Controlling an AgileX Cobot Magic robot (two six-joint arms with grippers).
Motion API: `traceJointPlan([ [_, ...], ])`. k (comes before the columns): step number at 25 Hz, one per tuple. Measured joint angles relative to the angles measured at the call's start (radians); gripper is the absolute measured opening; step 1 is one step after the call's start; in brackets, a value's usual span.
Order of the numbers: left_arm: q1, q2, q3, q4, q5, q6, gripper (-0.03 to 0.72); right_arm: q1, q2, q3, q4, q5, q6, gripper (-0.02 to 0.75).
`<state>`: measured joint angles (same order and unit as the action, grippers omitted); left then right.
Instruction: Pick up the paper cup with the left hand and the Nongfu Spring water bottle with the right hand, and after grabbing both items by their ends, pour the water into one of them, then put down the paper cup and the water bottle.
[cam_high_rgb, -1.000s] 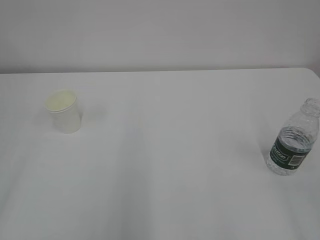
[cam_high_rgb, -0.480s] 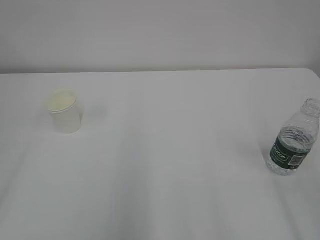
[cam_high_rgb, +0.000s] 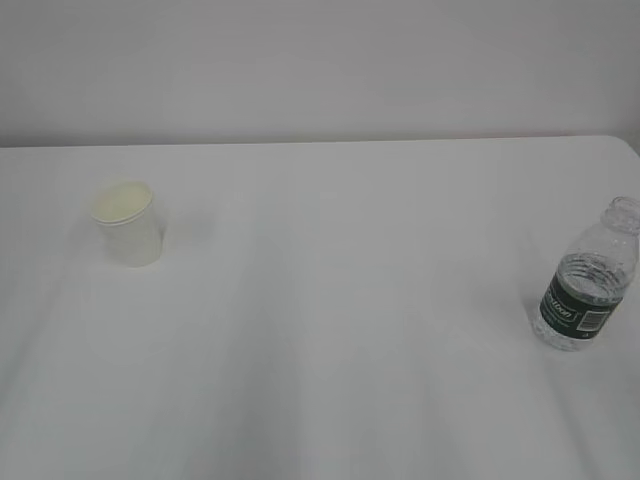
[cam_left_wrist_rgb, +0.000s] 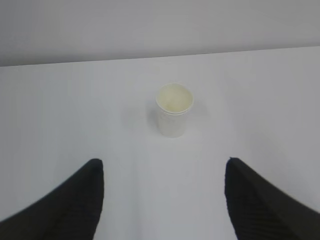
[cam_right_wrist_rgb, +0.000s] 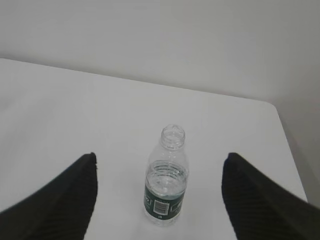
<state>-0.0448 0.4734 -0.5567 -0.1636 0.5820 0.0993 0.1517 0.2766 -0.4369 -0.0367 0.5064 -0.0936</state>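
In the exterior view we find almost nothing changed from a second ago; the paper cup (cam_high_rgb: 128, 224) sits a shade differently at the left of the frame, while the Nongfu Spring water bottle (cam_high_rgb: 588, 290) holds the same spot at the far right; neither arm enters this view.

Nearest in the left wrist view, the left hand (cam_left_wrist_rgb: 162, 192) is spread wide and empty, one black fingertip (cam_left_wrist_rgb: 92, 172) at lower left, the other at lower right; beyond the gap the cup (cam_left_wrist_rgb: 174, 109) stands upright at frame centre, untouched, bare white table (cam_left_wrist_rgb: 75, 110) all round it.

In the right wrist view the right hand (cam_right_wrist_rgb: 159, 185) is likewise released, gaping and empty; the capless bottle (cam_right_wrist_rgb: 166, 182) stands upright between and beyond its fingers, water (cam_right_wrist_rgb: 167, 187) up to its shoulder; the table's rounded corner (cam_right_wrist_rgb: 272, 107) lies close behind at upper right.
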Motion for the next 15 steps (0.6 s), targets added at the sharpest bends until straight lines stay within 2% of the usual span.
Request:
traceJointPlan([
  [15, 0.0, 0.054, 0.097, 0.0, -0.194, 0.0, 0.533, 0.0, 0.176, 0.0, 0.0, -0.195, -0.002, 0.59],
])
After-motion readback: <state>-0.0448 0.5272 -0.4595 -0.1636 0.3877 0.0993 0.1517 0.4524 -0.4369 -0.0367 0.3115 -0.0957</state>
